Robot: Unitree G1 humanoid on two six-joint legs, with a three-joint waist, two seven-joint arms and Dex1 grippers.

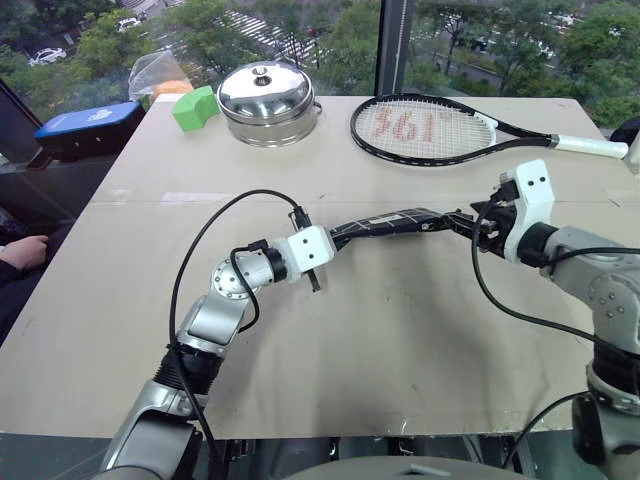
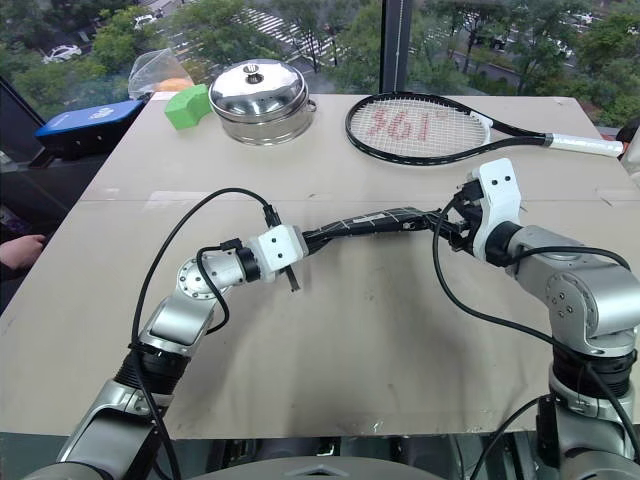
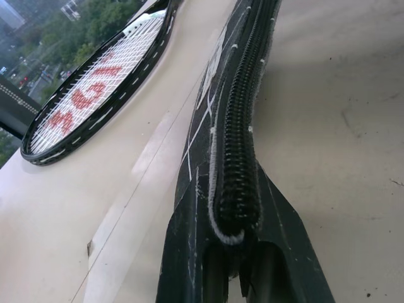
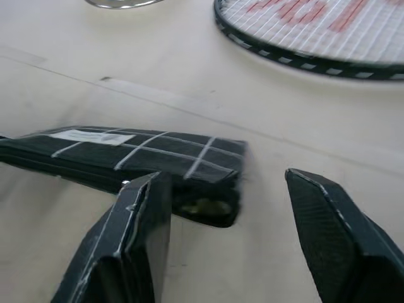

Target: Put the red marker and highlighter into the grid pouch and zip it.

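The grid pouch [image 1: 390,222], black with white grid lines, hangs level above the table between my two grippers. My left gripper [image 1: 335,238] is shut on its near-left end. In the left wrist view the black fingers [image 3: 189,265] pinch the pouch edge [image 3: 237,126], and the zipper teeth run away from them, joined. My right gripper [image 1: 470,225] stands open just off the pouch's right end. In the right wrist view its two fingers [image 4: 139,227] sit wide apart, with the pouch corner [image 4: 145,151] beside the left one. The red marker and the highlighter are hidden.
A tennis racket [image 1: 425,130] lies at the back right of the table [image 1: 400,340]. A lidded steel pot [image 1: 267,100] and a green block [image 1: 194,108] stand at the back left, by a blue case [image 1: 88,125]. A person's hand [image 1: 22,250] rests at the left edge.
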